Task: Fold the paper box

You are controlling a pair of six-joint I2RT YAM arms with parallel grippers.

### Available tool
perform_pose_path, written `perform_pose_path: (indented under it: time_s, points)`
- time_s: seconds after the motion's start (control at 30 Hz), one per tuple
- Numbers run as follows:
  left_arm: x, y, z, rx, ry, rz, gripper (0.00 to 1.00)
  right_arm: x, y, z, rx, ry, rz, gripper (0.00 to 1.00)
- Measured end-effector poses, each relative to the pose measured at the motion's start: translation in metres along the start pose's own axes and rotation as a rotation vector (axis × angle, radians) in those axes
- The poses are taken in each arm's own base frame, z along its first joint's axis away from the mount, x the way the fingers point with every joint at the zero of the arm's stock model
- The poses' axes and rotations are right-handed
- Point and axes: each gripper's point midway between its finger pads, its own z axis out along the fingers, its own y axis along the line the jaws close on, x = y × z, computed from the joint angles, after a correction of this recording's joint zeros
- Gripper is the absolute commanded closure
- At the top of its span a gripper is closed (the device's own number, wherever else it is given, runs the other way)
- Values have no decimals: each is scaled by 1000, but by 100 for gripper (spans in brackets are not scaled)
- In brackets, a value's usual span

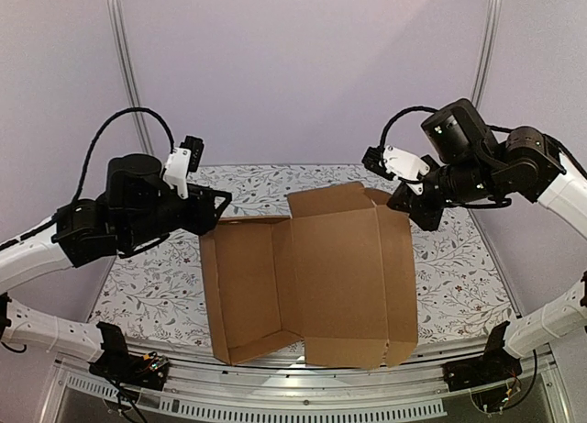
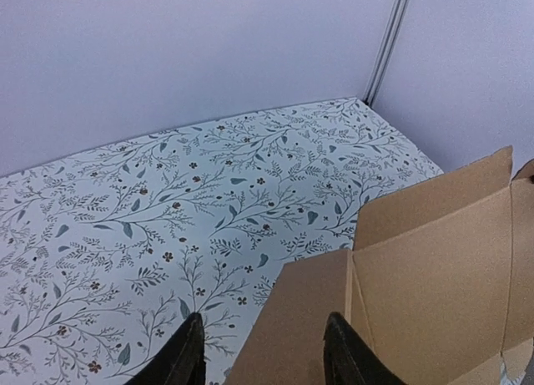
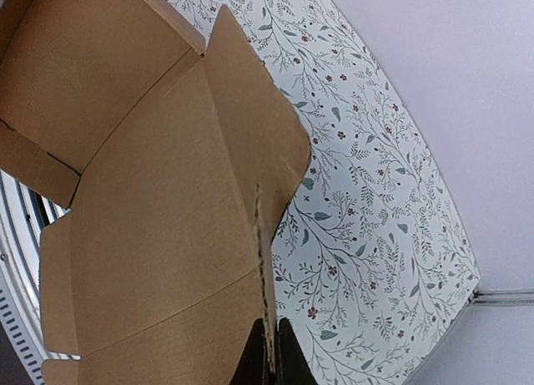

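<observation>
The paper box [image 1: 330, 276] is plain brown cardboard and lies open in the middle of the flowered table, its left walls partly raised and its wide right panel tilted up. My right gripper [image 1: 410, 207] is at that panel's far right corner. In the right wrist view it [image 3: 269, 356] is shut on the thin edge of the box [image 3: 150, 218]. My left gripper [image 1: 218, 205] hovers by the box's far left corner. In the left wrist view it [image 2: 265, 356] is open, and a flap of the box [image 2: 434, 276] lies under its right finger [image 2: 344, 352].
A flowered cloth [image 1: 147, 294] covers the table, with bare cloth left of and behind the box. A metal rail [image 1: 293, 386] runs along the near edge between the arm bases. Pale walls and two upright posts [image 1: 124, 65] close off the back.
</observation>
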Motion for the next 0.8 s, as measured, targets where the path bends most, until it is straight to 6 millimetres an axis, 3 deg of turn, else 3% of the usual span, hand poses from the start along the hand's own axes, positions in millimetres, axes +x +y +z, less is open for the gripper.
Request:
perform_pose_path:
  time_s: [0.47, 0.63, 0.8]
  points:
    - [-9, 10, -22, -8, -32, -1, 51, -31, -38, -46, 145, -16, -474, 100]
    - [-4, 13, -22, -16, -22, 3, 51, -42, -40, -41, 167, 30, -610, 100]
    - [-1, 14, -21, -20, -12, 7, 51, -59, -41, -18, 210, 108, -732, 100]
